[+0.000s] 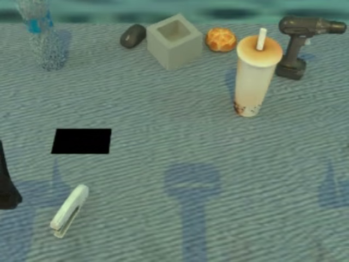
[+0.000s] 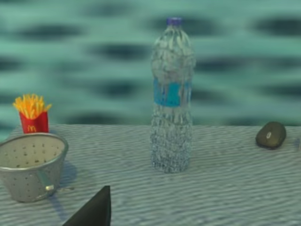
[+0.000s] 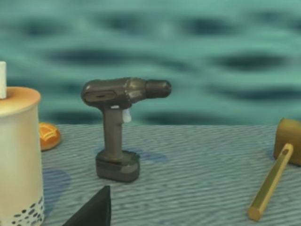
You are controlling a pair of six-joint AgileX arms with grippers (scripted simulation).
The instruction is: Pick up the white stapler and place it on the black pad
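Behind the black pad point(image 1: 81, 141), open grey cube box point(image 1: 174, 42), hollow.

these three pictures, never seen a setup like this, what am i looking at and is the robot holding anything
It is a simulated two-armed AgileX robot at a table. The top view looks down at a slant; the other two come from cameras on each arm's wrist. From above, only the left arm shows, dark, at the left edge; the right arm is out of sight. Each wrist view shows just a dark tip of its own tool, holding nothing. On the table lie the white stapler near the front left, the black pad just behind it, and along the back a water bottle, mouse, grey box, bun, cup and drill.
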